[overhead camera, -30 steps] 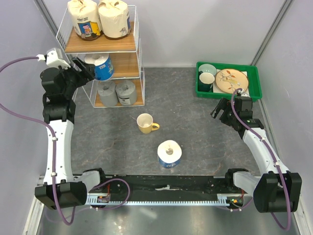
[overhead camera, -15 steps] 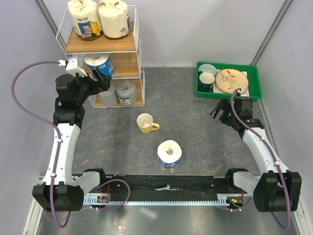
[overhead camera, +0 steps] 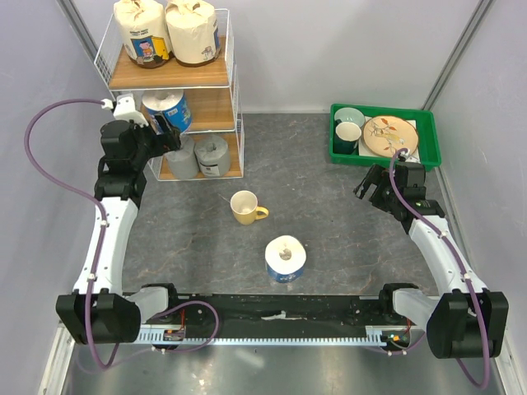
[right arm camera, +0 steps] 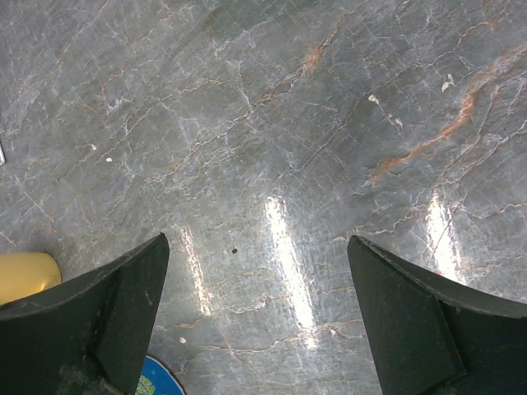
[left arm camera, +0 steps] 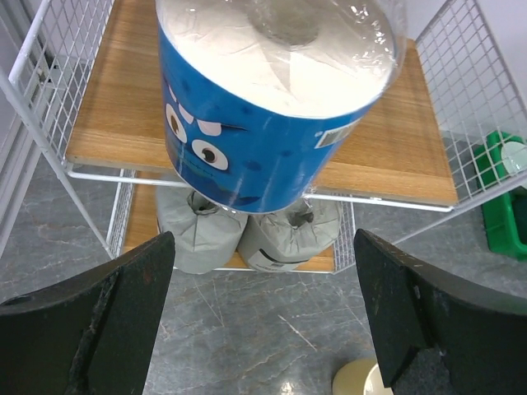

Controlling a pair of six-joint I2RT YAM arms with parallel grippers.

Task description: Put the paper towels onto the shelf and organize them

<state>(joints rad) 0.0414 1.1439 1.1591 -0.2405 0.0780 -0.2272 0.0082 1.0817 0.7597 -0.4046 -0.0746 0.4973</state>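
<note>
The shelf (overhead camera: 169, 74) stands at the far left. Two cream paper towels (overhead camera: 142, 31) (overhead camera: 192, 31) sit on its top tier. A white-and-blue roll (overhead camera: 170, 109) is on the middle tier and two grey rolls (overhead camera: 181, 156) (overhead camera: 212, 155) on the bottom. Another white-and-blue roll (overhead camera: 285, 259) stands upright on the table. My left gripper (overhead camera: 167, 134) is open just in front of the middle tier. In the left wrist view the blue roll (left arm camera: 272, 123) sits beyond the open left gripper (left arm camera: 263, 313), untouched. My right gripper (overhead camera: 369, 187) (right arm camera: 259, 321) hangs open over bare table.
A yellow mug (overhead camera: 245, 206) stands on the table between the shelf and the loose roll. A green tray (overhead camera: 428, 156) with dishes is at the far right, behind the right arm. The wire side walls (left arm camera: 478, 99) of the shelf flank the middle board (left arm camera: 115, 115).
My left gripper has opened a little wider near the blue roll on the middle tier, and the left arm has shifted right and drawn back a little. The right arm is still.
</note>
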